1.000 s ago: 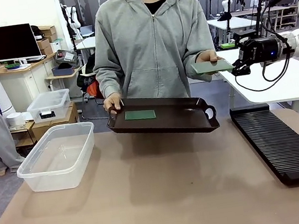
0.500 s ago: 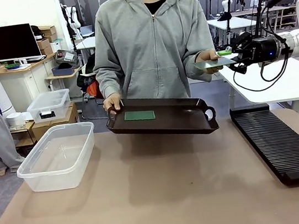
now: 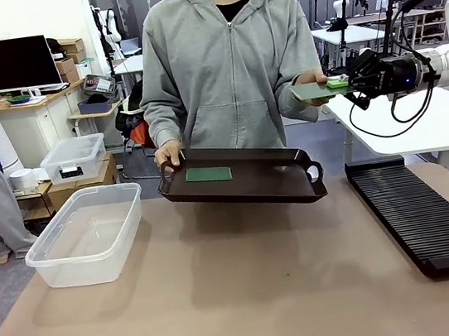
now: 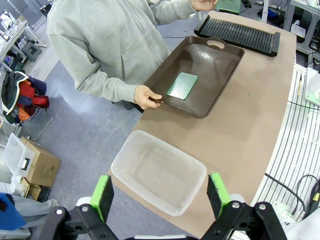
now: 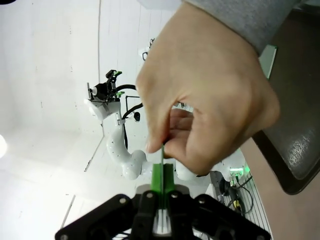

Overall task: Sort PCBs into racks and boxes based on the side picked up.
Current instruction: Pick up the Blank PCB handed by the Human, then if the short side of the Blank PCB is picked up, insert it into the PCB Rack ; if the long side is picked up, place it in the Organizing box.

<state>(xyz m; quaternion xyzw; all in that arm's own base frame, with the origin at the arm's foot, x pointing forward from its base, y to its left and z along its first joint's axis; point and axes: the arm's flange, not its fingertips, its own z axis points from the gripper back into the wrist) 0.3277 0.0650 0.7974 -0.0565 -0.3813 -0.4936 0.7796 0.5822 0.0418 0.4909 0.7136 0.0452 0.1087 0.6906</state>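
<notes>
A person's hand holds one green PCB flat at chest height. My right gripper is shut on its right edge. In the right wrist view that PCB is edge-on between my shut right gripper's green pads, still pinched by the hand. A second PCB lies on the dark tray in the person's other hand. The black rack lies at the right, the clear box at the left. My left gripper hangs open high above the box.
The tray hovers over the table's far edge, with the PCB on it and the rack beyond. Bare brown table mat spreads between box and rack. A lidded clear container sits on boxes behind the table.
My right gripper has moved left to the PCB in the person's hand and shut on its edge. The tray has drifted slightly left.
</notes>
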